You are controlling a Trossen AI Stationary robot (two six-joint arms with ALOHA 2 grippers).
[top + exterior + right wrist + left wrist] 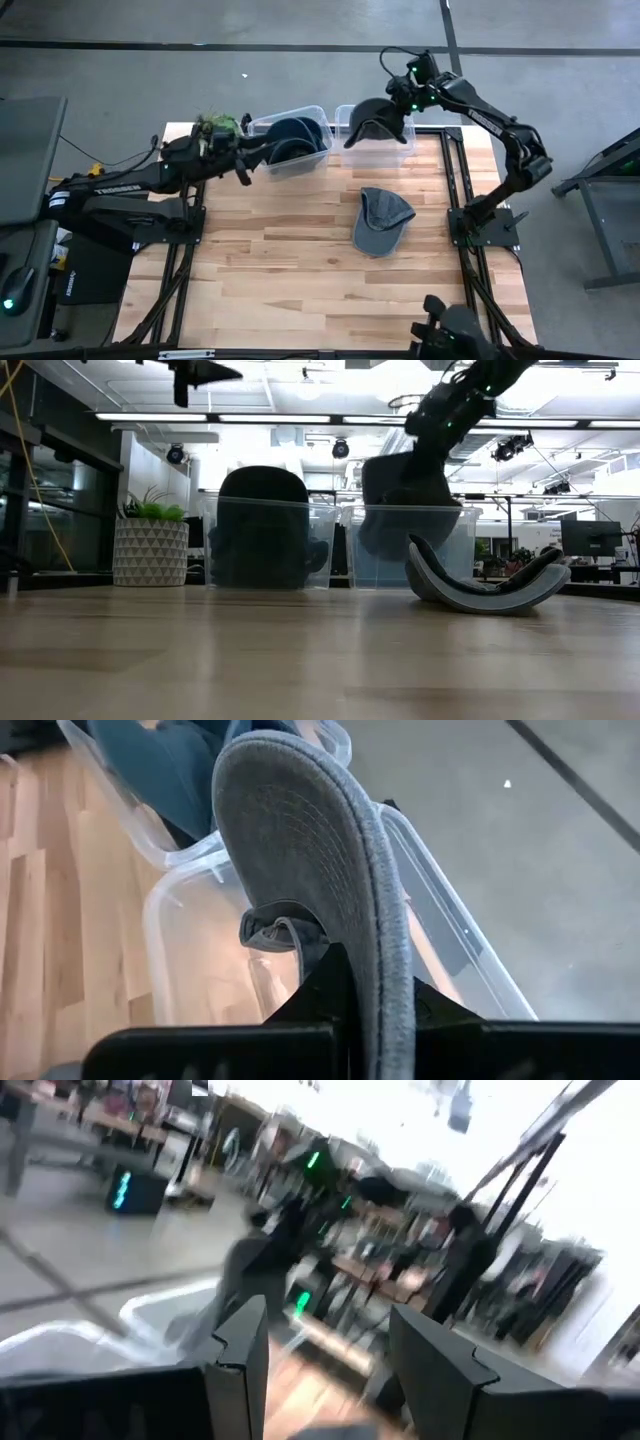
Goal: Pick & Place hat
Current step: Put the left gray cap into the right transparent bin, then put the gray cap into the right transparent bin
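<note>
Left bin (296,140): we see it filled by a dark hat (290,138).
Right bin (378,135): we find the right gripper (405,108) holding a hat (375,120) above it.
Table centre: grey cap (382,220) lies there.
Front boards (300,300): open to us.

The left wrist view is smeared by motion blur, so only the left gripper's fingers (240,1370) read clearly, while in the right wrist view the held cap (320,870) hides the right gripper's fingertips and much of the clear bin (200,950).

Three hats (381,220), two clear bins (322,113), one potted plant (218,126).
</note>
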